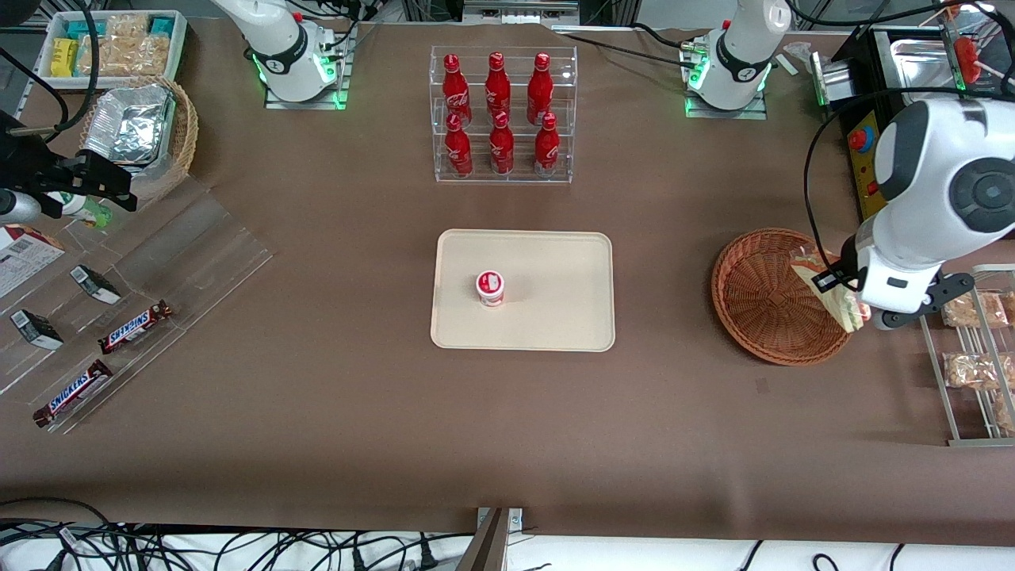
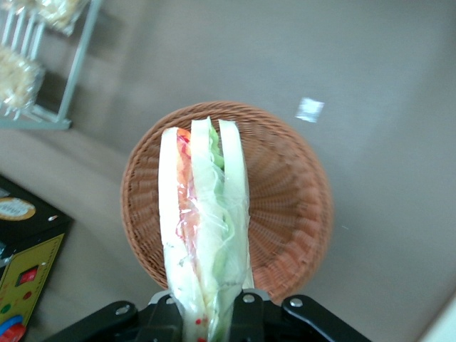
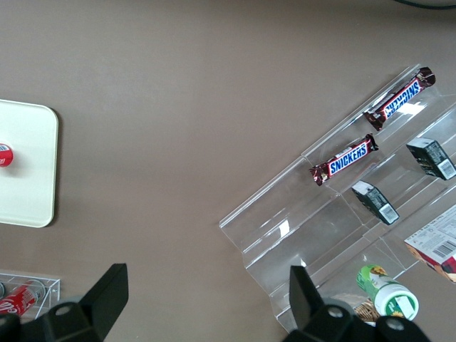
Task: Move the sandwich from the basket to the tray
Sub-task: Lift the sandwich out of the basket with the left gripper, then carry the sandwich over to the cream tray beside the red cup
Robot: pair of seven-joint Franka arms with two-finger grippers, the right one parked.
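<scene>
my gripper (image 2: 206, 313) is clamped on the sandwich (image 2: 203, 235) above the basket (image 2: 292, 206); i'd lift clear of the rim, then carry it level toward the tray (image 1: 547, 262), avoiding the cup (image 1: 490, 288).

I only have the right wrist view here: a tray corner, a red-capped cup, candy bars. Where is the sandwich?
Observer: The sandwich is clamped in the left arm's gripper, lifted above the basket.
Operator: Anything left in the basket?
Observer: No, its woven floor shows bare.
Operator: Is the tray free for it?
Observer: The tray holds only that cup, near its middle; the rest is bare.
</scene>
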